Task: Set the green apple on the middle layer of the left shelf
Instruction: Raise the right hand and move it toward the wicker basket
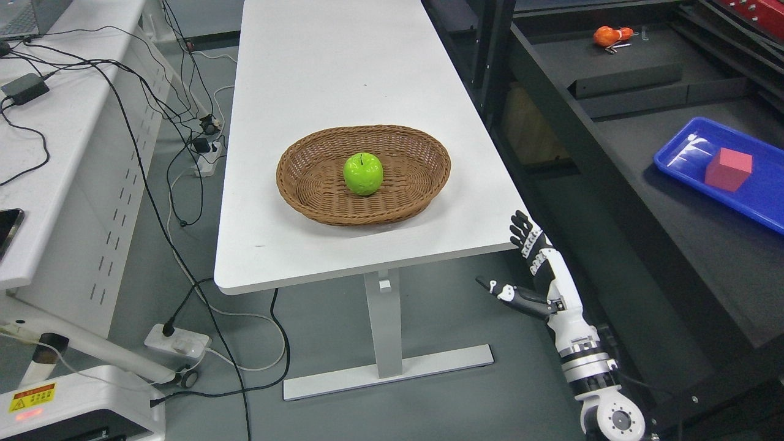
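A shiny green apple (363, 174) sits upright in the middle of an oval brown wicker basket (306, 190) on a white table (343, 67). My right hand (517, 257) is at the lower right, below and just off the table's near right corner, well apart from the apple. Its fingers are straight and spread and its thumb sticks out to the left; it holds nothing. My left arm does not show.
A black shelf unit (612, 159) stands to the right, holding a blue tray (759, 196) with a red cube (727, 169) and an orange object (612, 37) at the back. A cabled desk (55, 159) stands to the left. Power strips (177, 341) lie on the floor.
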Tool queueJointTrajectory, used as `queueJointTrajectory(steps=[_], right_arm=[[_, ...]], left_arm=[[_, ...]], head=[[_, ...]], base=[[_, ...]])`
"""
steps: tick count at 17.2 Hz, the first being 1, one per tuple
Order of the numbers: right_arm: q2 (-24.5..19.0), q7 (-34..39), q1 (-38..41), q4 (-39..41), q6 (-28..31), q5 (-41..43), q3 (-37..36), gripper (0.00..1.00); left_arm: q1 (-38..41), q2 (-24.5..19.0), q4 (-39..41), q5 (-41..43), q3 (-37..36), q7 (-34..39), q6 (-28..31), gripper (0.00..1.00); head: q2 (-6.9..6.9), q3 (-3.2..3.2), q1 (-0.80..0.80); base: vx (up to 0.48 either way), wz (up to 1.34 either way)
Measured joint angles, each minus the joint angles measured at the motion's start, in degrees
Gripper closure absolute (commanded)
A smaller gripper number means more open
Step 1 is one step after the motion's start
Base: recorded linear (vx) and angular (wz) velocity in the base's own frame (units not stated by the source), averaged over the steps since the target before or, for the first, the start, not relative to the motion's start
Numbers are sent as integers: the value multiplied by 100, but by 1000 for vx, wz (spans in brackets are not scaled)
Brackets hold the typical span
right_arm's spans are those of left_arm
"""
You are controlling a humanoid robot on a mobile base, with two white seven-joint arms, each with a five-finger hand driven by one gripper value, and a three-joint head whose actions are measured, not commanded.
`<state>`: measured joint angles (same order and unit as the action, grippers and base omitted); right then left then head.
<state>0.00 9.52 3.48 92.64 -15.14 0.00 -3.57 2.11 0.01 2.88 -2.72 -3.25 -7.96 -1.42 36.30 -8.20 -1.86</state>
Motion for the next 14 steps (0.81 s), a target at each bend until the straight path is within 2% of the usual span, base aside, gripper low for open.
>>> queueJointTrajectory(steps=[6,9,10,14], right_arm=[[0,84,7,24,-13,0,4,0],[0,101,-14,68,-402,-64,8,1],[3,113,-94,91,-521,-249,12,1],[189,-49,-389,170,-628,-1853,20,0]], left_arm=[[0,0,0,0,0,-2,0,0],[1,0,0,0,0,-3,0,0],[1,0,0,0,0,-2,0,0],[1,0,1,0,0,-3,0,0]], head=[[0,0,0],[0,0,0],[0,0,0],[0,0,0]], base=[[0,0],[-7,0],[18,-8],[41,-5]])
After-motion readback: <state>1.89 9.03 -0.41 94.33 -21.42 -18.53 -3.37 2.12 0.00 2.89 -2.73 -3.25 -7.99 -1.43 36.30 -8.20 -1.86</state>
